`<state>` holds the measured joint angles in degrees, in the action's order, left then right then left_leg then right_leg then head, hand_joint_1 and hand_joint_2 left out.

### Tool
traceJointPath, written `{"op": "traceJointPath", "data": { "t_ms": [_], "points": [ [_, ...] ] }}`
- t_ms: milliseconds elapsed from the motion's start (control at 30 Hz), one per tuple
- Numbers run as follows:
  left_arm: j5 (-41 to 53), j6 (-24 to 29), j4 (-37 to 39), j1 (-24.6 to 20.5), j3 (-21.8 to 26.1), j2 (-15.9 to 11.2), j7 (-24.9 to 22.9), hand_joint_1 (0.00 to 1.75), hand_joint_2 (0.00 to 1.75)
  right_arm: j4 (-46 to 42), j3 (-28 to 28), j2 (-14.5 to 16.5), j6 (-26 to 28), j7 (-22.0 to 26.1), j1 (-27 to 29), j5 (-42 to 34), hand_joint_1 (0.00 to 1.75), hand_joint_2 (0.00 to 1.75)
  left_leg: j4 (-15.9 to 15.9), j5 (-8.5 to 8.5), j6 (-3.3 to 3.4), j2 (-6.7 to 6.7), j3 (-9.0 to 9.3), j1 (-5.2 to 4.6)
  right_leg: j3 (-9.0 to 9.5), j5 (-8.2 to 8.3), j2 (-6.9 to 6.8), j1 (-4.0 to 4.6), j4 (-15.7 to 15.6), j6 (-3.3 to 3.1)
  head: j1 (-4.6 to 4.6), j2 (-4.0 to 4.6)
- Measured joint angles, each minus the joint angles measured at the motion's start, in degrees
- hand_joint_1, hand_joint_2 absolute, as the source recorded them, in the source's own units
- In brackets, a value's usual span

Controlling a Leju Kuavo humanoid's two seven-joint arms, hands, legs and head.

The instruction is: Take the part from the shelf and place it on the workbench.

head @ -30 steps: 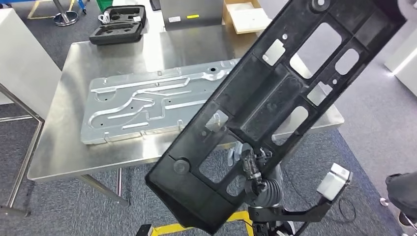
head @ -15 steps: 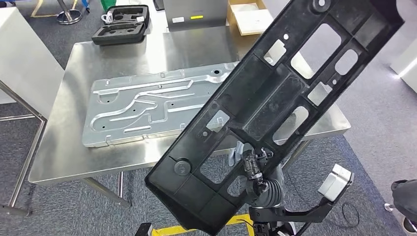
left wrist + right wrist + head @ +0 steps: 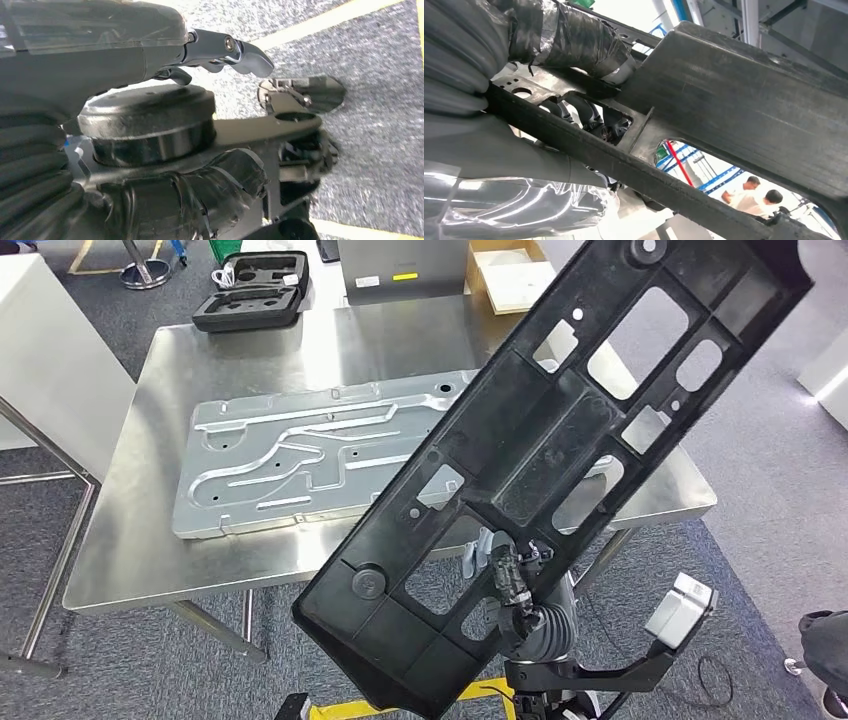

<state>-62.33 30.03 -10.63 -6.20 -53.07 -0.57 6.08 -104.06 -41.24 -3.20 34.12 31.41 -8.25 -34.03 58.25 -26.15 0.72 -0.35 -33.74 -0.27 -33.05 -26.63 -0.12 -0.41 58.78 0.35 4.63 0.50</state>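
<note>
Head view — foam-lined case (image 3: 253, 287) open on workbench (image 3: 150, 540).

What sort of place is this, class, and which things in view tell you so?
Probably a factory-style workshop or robot test area. A steel workbench carries a stamped metal panel, the right hand holds a large black moulded part, and an open foam-lined tool case lies at the far edge of the bench.

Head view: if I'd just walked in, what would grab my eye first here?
The long black plastic panel, full of cut-outs, held up at a slant in front of the camera by the robot's right hand, whose fingers reach through one opening. Behind it, a steel workbench carries a stamped silver metal plate, with an open black foam case at its far edge.
</note>
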Motion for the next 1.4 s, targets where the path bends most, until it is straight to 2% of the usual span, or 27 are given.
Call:
{"op": "traceJointPath", "data": {
  "t_ms": [67,100,200,233,267,300,367,433,533,600,633,700,733,767,800,833,867,933,967,1067,1100,1167,1233,1267,1300,1333,1400],
  "points": [
    [0.00,-0.06,0.01,0.09,0.00,-0.02,0.04,0.00,1.75,-0.01,0.00,-0.01,0.00,-0.01,-0.03,-0.04,1.66,1.75,-0.53,0.28,0.71,0.02,0.30,0.16,-0.40,-0.84,0.03,-0.10,1.08,0.53,-0.04,0.00],
    [0.01,-0.06,0.01,0.07,0.00,-0.04,0.05,0.00,1.75,-0.01,0.00,-0.01,0.00,-0.01,-0.05,-0.06,1.66,1.75,-0.78,0.41,1.07,0.04,0.44,0.26,-1.31,-2.08,0.05,-0.10,3.11,0.71,-0.09,0.00],
    [0.01,-0.05,0.01,0.00,0.00,-0.08,0.03,0.00,1.75,0.03,0.00,-0.04,0.00,-0.07,0.03,-0.11,1.66,1.75,-0.82,0.36,1.62,0.08,0.48,0.14,-6.58,-6.91,0.08,-0.13,13.80,0.95,-0.15,0.00],
    [0.00,-0.04,0.01,0.04,0.00,-0.08,0.00,0.00,1.75,0.05,0.00,-0.05,0.01,-0.11,0.07,-0.13,1.66,1.75,-0.80,0.32,1.66,0.07,0.50,0.10,-7.84,-7.32,0.07,-0.14,16.09,1.00,-0.15,0.00],
    [-0.01,-0.03,0.01,0.07,0.00,-0.08,-0.03,0.00,1.75,0.09,0.00,-0.05,0.01,-0.15,0.09,-0.15,1.66,1.75,-0.76,0.26,1.67,0.03,0.56,0.07,-8.15,-6.64,0.07,-0.15,16.33,1.00,-0.16,0.00],
    [-0.01,-0.02,0.00,0.10,0.00,-0.07,-0.06,0.00,1.75,0.13,0.00,-0.05,0.02,-0.19,0.10,-0.15,1.66,1.75,-0.71,0.16,1.63,-0.02,0.68,0.08,-7.26,-4.89,0.07,-0.16,14.16,0.94,-0.16,0.00],
    [-0.01,-0.02,0.00,0.10,0.00,-0.06,-0.07,0.00,1.75,0.18,0.00,-0.05,0.03,-0.27,0.06,-0.16,1.66,1.75,-0.45,-0.18,1.35,-0.13,0.88,0.03,-3.53,-0.99,0.08,-0.16,6.14,0.69,-0.17,0.00],
    [0.00,-0.03,0.01,0.03,0.00,-0.07,-0.10,0.00,1.75,0.20,0.00,-0.05,0.04,-0.38,0.03,-0.16,1.66,1.75,-0.05,-0.50,0.85,-0.20,0.76,-0.13,-1.21,0.47,0.15,-0.05,1.20,0.32,-0.11,0.00],
    [0.01,-0.02,0.00,0.01,0.00,-0.08,-0.31,0.00,1.75,0.21,0.00,-0.05,0.06,-0.69,0.03,-0.07,1.66,1.75,0.14,-0.75,0.02,-0.17,0.60,-0.17,-0.95,0.44,0.31,0.05,0.44,-0.40,-0.08,0.01],
    [0.04,-0.02,0.01,0.00,0.00,-0.08,-0.48,0.00,1.75,0.21,0.00,-0.04,0.09,-0.89,-0.04,0.19,1.66,1.75,2.18,-2.14,-0.61,-0.09,-0.23,-0.09,-0.66,0.56,0.26,-0.14,0.08,-0.92,0.00,0.01],
    [0.05,-0.02,0.01,-0.02,0.00,-0.08,-0.51,0.00,1.75,0.21,0.00,-0.03,0.10,-0.92,-0.08,0.35,1.66,1.75,4.95,-3.65,-0.92,-0.05,-1.51,0.01,-0.53,0.56,0.19,-0.19,-0.01,-1.13,0.04,0.01],
    [0.08,-0.02,0.00,-0.03,0.00,-0.08,-0.55,0.00,1.75,0.25,0.00,-0.03,0.11,-0.93,-0.14,0.53,1.66,1.75,12.73,-7.13,-1.43,-0.02,-5.34,0.17,-0.49,0.43,0.07,-0.13,0.06,-1.46,0.15,0.00],
    [0.08,-0.02,-0.01,0.01,0.00,-0.08,-0.55,0.00,1.75,0.28,0.00,-0.03,0.11,-0.95,-0.14,0.57,1.66,1.75,15.76,-8.04,-1.57,-0.02,-6.98,0.25,-0.48,0.35,0.05,-0.10,0.12,-1.55,0.15,0.00],
    [0.08,-0.02,-0.01,0.04,0.00,-0.08,-0.55,0.00,1.75,0.31,0.00,-0.03,0.11,-1.01,-0.13,0.59,1.66,1.75,17.16,-7.99,-1.63,-0.01,-7.88,0.31,-0.45,0.26,0.05,-0.08,0.18,-1.60,0.16,0.00],
    [0.06,-0.03,-0.02,0.05,0.00,-0.08,-0.55,0.00,1.75,0.34,0.00,-0.03,0.09,-1.11,-0.13,0.62,1.66,1.75,16.34,-6.81,-1.61,-0.01,-7.70,0.36,-0.36,0.15,0.09,-0.08,0.24,-1.63,0.17,0.00],
    [0.04,-0.03,-0.01,0.06,0.00,-0.08,-0.54,0.00,1.75,0.34,0.00,-0.03,0.07,-1.23,-0.14,0.66,1.66,1.75,13.34,-4.72,-1.53,0.00,-6.40,0.41,-0.18,0.01,0.13,-0.09,0.27,-1.59,0.18,0.00],
    [0.03,-0.03,-0.01,0.05,0.00,-0.08,-0.54,0.00,1.75,0.34,0.00,-0.03,0.04,-1.34,-0.15,0.69,1.66,1.75,9.06,-2.45,-1.38,0.03,-4.44,0.44,0.05,-0.15,0.17,-0.10,0.29,-1.48,0.17,0.00],
    [0.01,0.04,-0.01,-0.03,0.00,-0.08,-0.54,0.00,1.75,0.34,0.00,-0.03,0.01,-1.48,-0.22,0.80,1.66,1.75,2.13,-0.04,-0.97,0.04,-1.04,0.27,0.32,-0.47,0.21,0.05,0.37,-1.09,0.13,0.00],
    [-0.01,0.09,-0.01,-0.07,0.00,-0.08,-0.55,0.00,1.75,0.35,0.00,-0.03,0.00,-1.60,-0.28,0.89,1.66,1.75,0.65,0.09,-0.74,0.02,-0.32,0.13,0.32,-0.53,0.20,0.08,0.37,-0.83,0.11,0.00],
    [-0.07,0.28,-0.01,0.05,0.00,-0.09,-0.60,0.00,1.75,0.39,0.00,-0.04,0.00,-2.07,-0.38,1.40,1.66,1.75,-0.12,0.09,0.21,-0.07,0.03,0.01,0.30,-0.68,0.16,-0.02,0.34,0.09,0.09,0.00],
    [-0.08,0.30,0.00,0.10,0.00,-0.10,-0.62,0.00,1.75,0.39,0.00,-0.04,-0.01,-2.19,-0.41,1.61,1.66,1.75,-0.43,0.19,0.59,-0.06,0.26,0.10,0.00,-1.24,0.16,-0.03,1.14,0.36,0.06,0.00],
    [-0.11,0.23,-0.01,0.06,0.00,-0.10,-0.66,0.00,1.75,0.40,0.00,-0.05,-0.03,-2.40,-0.45,1.91,1.66,1.75,-0.87,0.30,1.18,0.01,0.68,0.23,-2.43,-3.81,0.19,-0.06,6.16,0.69,-0.11,0.00],
    [-0.15,0.16,-0.01,0.01,0.00,-0.10,-0.66,0.00,1.75,0.49,0.00,-0.08,-0.04,-2.69,-0.39,2.05,1.66,1.75,-0.84,0.14,1.52,0.05,0.73,0.12,-6.49,-6.70,0.21,-0.06,13.66,0.86,-0.25,0.00],
    [-0.17,0.14,0.00,0.04,0.00,-0.10,-0.66,0.00,1.75,0.56,0.00,-0.09,-0.04,-2.82,-0.34,2.07,1.66,1.75,-0.80,0.04,1.60,0.04,0.78,0.08,-8.02,-7.10,0.21,-0.09,16.09,0.91,-0.25,0.00],
    [-0.19,0.13,0.01,0.07,0.00,-0.10,-0.66,0.00,1.75,0.64,0.00,-0.11,-0.04,-2.91,-0.32,2.07,1.66,1.75,-0.76,-0.08,1.62,0.02,0.87,0.07,-8.60,-6.43,0.20,-0.12,16.50,0.92,-0.26,0.00],
    [-0.20,0.13,0.00,0.11,0.00,-0.10,-0.66,0.00,1.75,0.70,0.00,-0.12,-0.04,-2.95,-0.31,2.07,1.66,1.75,-0.70,-0.25,1.59,-0.02,1.04,0.07,-8.05,-4.71,0.20,-0.15,14.67,0.88,-0.26,0.00],
    [-0.19,0.10,0.00,0.13,0.00,-0.09,-0.65,0.00,1.75,0.75,0.00,-0.12,-0.05,-2.96,-0.35,2.08,1.66,1.75,-0.48,-0.72,1.30,-0.14,1.40,0.04,-4.61,-0.57,0.19,-0.15,6.85,0.66,-0.27,0.00]
  ]
}}
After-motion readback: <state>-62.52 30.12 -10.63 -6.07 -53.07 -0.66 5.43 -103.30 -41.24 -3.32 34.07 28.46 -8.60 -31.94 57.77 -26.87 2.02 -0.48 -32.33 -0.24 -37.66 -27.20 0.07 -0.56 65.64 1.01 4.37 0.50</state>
